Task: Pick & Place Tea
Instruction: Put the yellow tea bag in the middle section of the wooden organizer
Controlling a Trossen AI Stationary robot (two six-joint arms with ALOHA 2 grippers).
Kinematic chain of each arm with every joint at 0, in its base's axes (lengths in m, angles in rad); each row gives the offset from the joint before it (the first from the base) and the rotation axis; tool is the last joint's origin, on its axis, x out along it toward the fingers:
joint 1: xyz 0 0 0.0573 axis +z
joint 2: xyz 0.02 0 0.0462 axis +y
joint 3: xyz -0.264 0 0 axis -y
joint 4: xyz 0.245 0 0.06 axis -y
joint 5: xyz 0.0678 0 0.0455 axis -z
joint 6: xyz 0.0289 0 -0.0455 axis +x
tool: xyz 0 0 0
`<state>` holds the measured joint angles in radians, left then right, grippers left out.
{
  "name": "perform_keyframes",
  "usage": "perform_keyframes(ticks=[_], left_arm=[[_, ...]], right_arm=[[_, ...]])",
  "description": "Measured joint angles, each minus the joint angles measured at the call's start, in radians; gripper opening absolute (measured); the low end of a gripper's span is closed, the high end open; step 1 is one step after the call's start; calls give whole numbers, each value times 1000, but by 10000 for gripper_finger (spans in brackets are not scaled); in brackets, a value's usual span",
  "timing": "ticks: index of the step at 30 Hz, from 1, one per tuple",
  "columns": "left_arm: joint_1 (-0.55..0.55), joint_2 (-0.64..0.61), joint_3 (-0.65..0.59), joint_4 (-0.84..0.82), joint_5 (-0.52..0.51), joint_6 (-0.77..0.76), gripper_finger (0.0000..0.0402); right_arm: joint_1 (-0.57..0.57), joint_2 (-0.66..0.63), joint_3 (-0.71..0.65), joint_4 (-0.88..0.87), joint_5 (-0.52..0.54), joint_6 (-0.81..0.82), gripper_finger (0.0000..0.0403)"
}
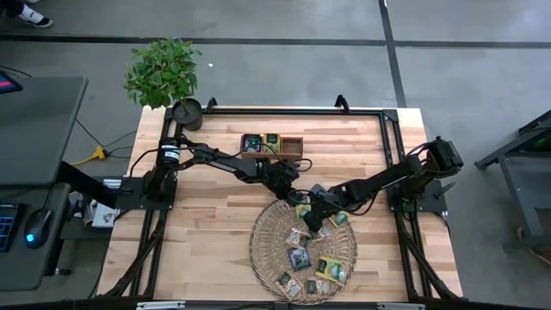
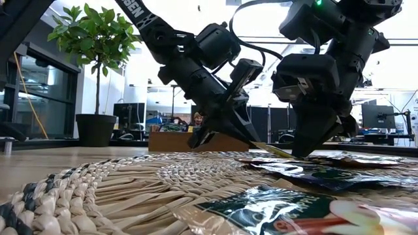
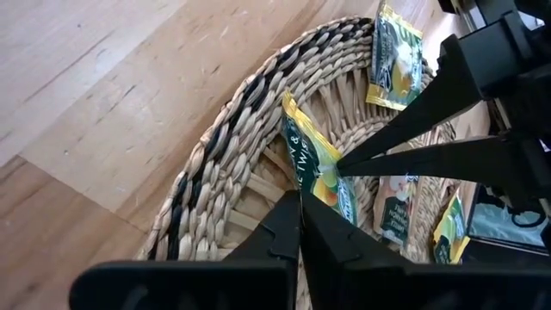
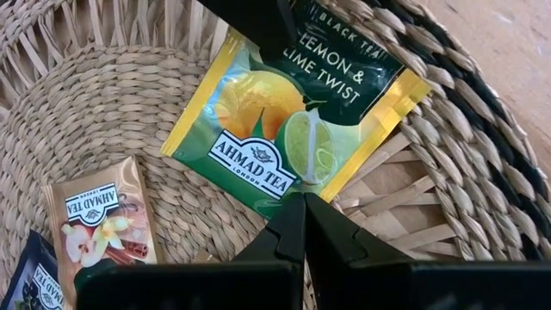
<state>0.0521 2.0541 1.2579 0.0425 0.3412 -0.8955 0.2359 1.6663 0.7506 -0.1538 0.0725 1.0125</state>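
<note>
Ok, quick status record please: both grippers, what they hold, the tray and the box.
left gripper: shut on one edge of the lemon-lime sachet, over the part of the woven tray nearest the wooden box
right gripper: shut, pinching the same sachet's opposite edge
lemon-lime sachet: tilted up on edge over the tray, between both grippers
woven tray: other sachets lie flat inside
wooden box: beyond the tray, some sachets inside
</note>
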Motion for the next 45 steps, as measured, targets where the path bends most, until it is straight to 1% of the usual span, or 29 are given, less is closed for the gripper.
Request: perform_keyframes(ticks=[4, 7, 15, 18, 22, 27, 29, 31, 33, 36, 38, 41, 43, 45], left_arm=[[0, 0, 0, -1, -3, 0, 1], [0, 0, 0, -11, -6, 0, 1], [3, 0, 0, -15, -8, 20, 0], [19, -5, 0, 7, 18, 56, 0], [45, -55, 15, 20, 72, 140, 0], [62, -132, 14, -44, 55, 287, 0], [75, -172, 12, -124, 33, 354, 0], [92, -196, 17, -157, -18, 437, 0], [109, -234, 11, -259, -74, 513, 0], [136, -263, 16, -284, -176, 617, 0], [161, -298, 11, -351, -236, 651, 0], [202, -310, 17, -331, -293, 687, 0], [233, -332, 10, -380, -323, 690, 0], [261, -346, 15, -357, -349, 707, 0]], right_arm=[[0, -29, -3, -11, -13, -6, 0], [1, -76, -5, -21, -20, -11, 0], [-6, -268, -3, -61, 8, -26, 0], [-6, -349, -2, -108, 33, -27, 0], [-6, -452, -2, -183, 75, -42, 0], [-6, -556, -2, -267, 123, -49, 0], [-6, -588, -1, -292, 135, -53, 0], [-6, -606, -1, -311, 149, -53, 0], [-3, -619, -1, -316, 164, -54, 0], [-3, -623, -1, -319, 172, -69, 0], [-3, -620, -1, -321, 173, -71, 0], [-3, -619, -1, -321, 175, -72, 0], [-3, -619, -1, -321, 177, -72, 0], [-3, -619, -1, -321, 183, -72, 0]])
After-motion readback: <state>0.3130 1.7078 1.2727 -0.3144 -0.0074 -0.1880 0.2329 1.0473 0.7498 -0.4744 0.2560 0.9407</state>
